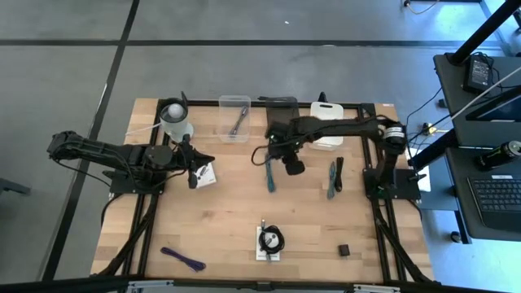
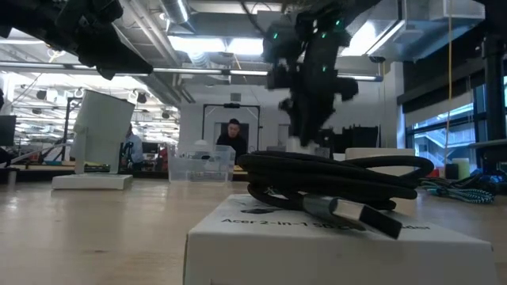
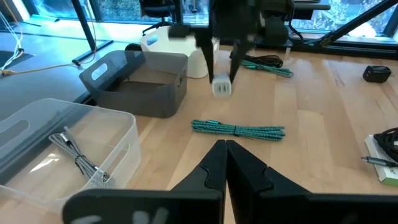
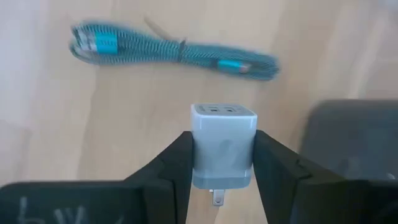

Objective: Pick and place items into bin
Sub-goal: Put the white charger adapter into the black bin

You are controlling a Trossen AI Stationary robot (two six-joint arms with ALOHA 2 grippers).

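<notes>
My right gripper (image 4: pixel 222 138) hangs over the table's middle, shut on a small white-grey plug-in charger block (image 4: pixel 224 149); the left wrist view shows both, gripper (image 3: pixel 221 65) and block (image 3: pixel 221 87), above the wood. A teal braided cable (image 4: pixel 177 50) lies flat below it, also seen in the high view (image 1: pixel 269 176). My left gripper (image 3: pixel 225 152) is shut and holds nothing, above a white card (image 1: pixel 206 172). A black coiled cable (image 1: pixel 271 239) rests on a white box. A purple strap (image 1: pixel 183 259) and a tiny black cube (image 1: pixel 344 250) lie near the front edge. My right gripper pinches the charger block between its two fingers (image 4: pixel 180 163), one on each of two opposite side faces (image 4: pixel 200 155). The fingers point down from above. The block is lifted clear of the table, its port face away from the wrist and a metal prong (image 4: pixel 216 198) toward it.
A clear bin (image 1: pixel 234 106) with a grey cable inside and a dark grey bin (image 1: pixel 281 104) stand at the far edge, beside a white cup-like holder (image 1: pixel 175 120) and a white bin (image 1: pixel 327 114). Another teal and black cable pair (image 1: pixel 334 177) lies to the right.
</notes>
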